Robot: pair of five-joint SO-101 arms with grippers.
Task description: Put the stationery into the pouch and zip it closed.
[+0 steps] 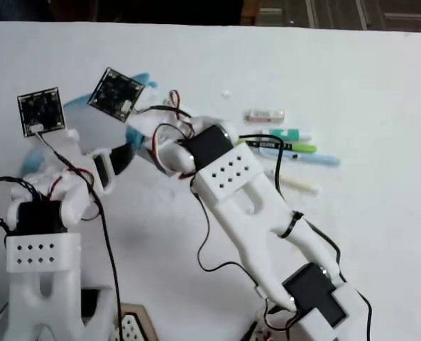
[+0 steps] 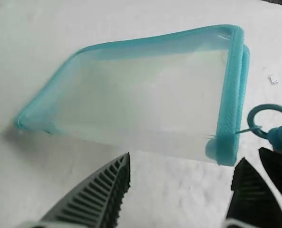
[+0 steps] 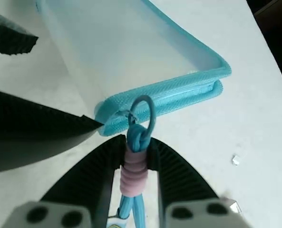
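High view: on the white table, the left arm and right arm meet over the pouch near the far left corner. Only its teal edge peeks out from under the two wrist cameras. The pens lie loose in a cluster on the table, right of centre and well apart from the pouch.

Left wrist view: the pouch, see-through with teal trim, lies flat on the table. The left gripper hangs just short of its near edge, its fingers spread wide and touching nothing. At the pouch's zip corner a teal ring leads to a pull cord, pinched by the dark tip of the right gripper.

Right wrist view: the right gripper is clamped on the pull cord at its pink band, just beside the ring on the pouch's teal zip end. The left gripper's ribbed fingers sit alongside the pouch, apart from it.
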